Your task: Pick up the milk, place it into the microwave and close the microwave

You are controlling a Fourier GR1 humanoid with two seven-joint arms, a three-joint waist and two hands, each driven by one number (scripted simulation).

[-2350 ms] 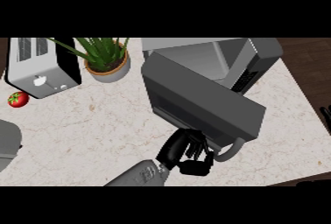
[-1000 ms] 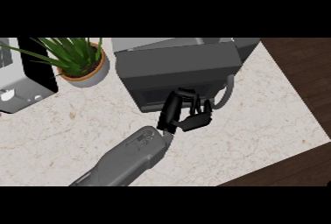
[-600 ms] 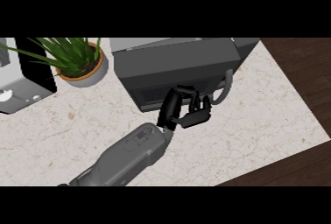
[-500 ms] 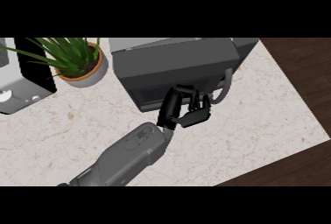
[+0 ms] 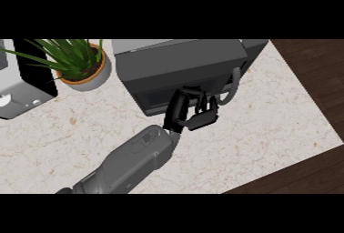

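Microwave (image 5: 181, 63) door touched by right hand (image 5: 190, 111), fingers (image 5: 205, 103) bent; no writing legible.

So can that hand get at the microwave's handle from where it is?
Probably yes. The hand rests against the microwave door, with the curved handle just to its right and nothing visible between them.

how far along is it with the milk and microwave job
Nearly finished, it seems. No milk shows on the counter, so it is probably inside, though that cannot be seen. The microwave door looks shut or almost shut, with the one hand in view against its front by the handle. Which hand this is cannot be told. What remains: confirming the door is fully closed and pulling the hand away.
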